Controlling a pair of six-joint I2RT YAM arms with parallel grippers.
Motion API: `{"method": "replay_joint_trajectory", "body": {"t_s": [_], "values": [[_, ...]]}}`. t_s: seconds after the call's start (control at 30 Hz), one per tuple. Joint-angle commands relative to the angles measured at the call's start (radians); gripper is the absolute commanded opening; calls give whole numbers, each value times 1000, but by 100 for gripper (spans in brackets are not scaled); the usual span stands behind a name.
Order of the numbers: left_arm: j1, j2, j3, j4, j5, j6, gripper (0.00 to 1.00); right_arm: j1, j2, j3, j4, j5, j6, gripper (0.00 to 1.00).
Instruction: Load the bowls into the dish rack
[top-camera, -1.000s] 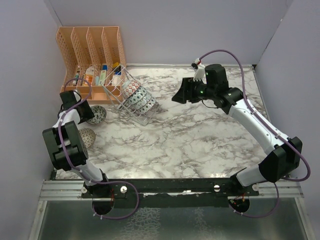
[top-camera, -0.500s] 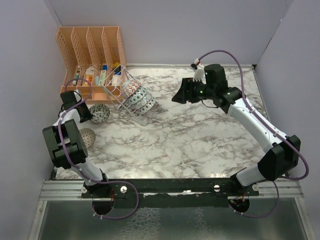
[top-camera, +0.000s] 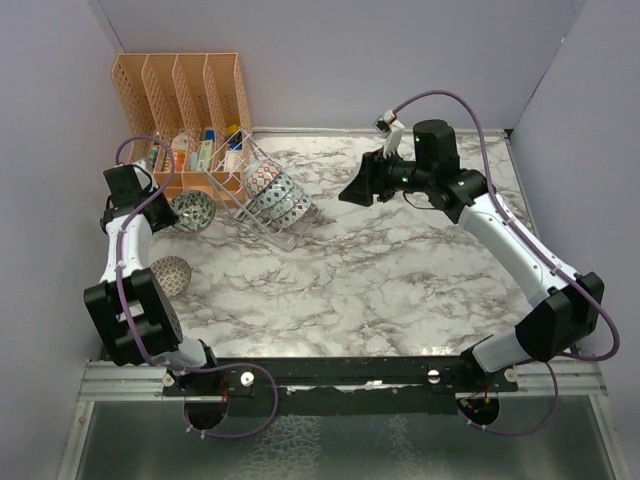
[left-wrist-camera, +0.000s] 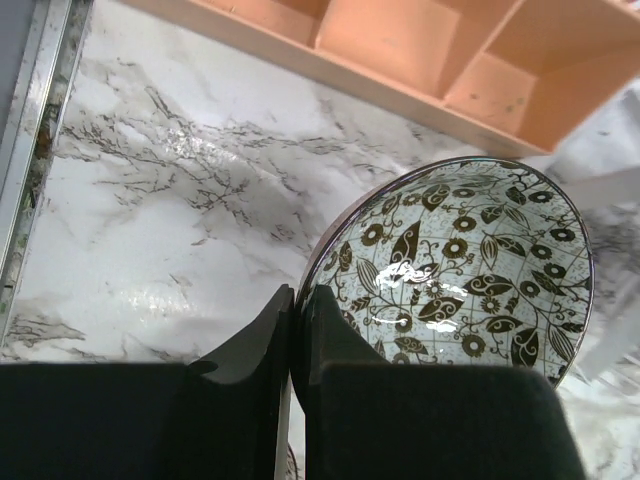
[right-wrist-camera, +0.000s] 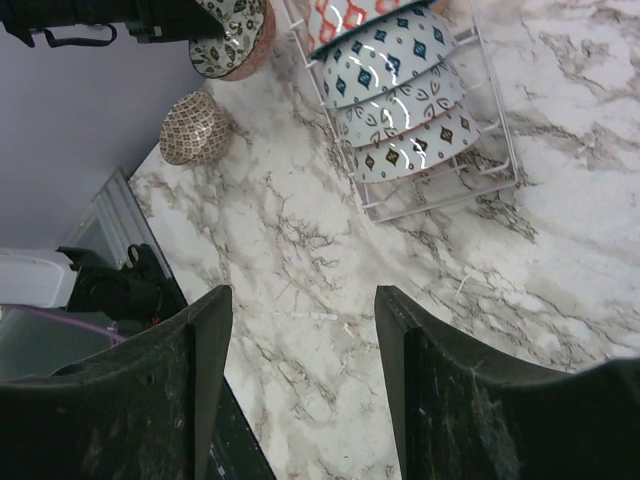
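My left gripper (top-camera: 165, 207) is shut on the rim of a dark floral bowl (top-camera: 192, 210) and holds it lifted, left of the wire dish rack (top-camera: 285, 232). In the left wrist view the fingers (left-wrist-camera: 325, 330) pinch the bowl's (left-wrist-camera: 470, 260) near rim. The rack holds several patterned bowls (top-camera: 272, 190) standing on edge; they also show in the right wrist view (right-wrist-camera: 400, 95). A tan mesh-pattern bowl (top-camera: 171, 272) stands upright on the table, also in the right wrist view (right-wrist-camera: 195, 128). My right gripper (top-camera: 358, 190) is open and empty, hovering right of the rack.
An orange plastic organiser (top-camera: 180, 100) with tall dividers and small items stands at the back left, right behind the rack and the held bowl. The table's left edge (left-wrist-camera: 30, 150) and side wall are close to my left arm.
My left gripper has lifted the dark bowl almost straight up. The right gripper shifted slightly left.
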Motion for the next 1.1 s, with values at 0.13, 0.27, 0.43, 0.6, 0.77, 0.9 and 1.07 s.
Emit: {"method": "replay_joint_trajectory", "body": {"t_s": [0.13, 0.27, 0.43, 0.6, 0.77, 0.9, 1.07], "values": [[-2, -209, 29, -183, 135, -39, 0, 96, -21, 78, 74, -75, -88, 58], [-44, -275, 16, -262, 157, -41, 0, 169, -32, 85, 117, -53, -104, 58], [-90, -324, -24, -314, 217, -45, 0, 311, 32, 192, 53, 16, -177, 58], [-155, -356, -42, -365, 232, -51, 0, 424, 71, 253, 38, 75, -256, 58], [-279, -380, -26, -384, 234, -151, 0, 531, 113, 279, 2, 124, -373, 57], [-343, -364, 51, -443, 227, -176, 0, 648, 166, 315, -61, 221, -509, 56], [-367, -324, 161, -548, 212, -133, 0, 745, 216, 339, -140, 343, -669, 54]]}}
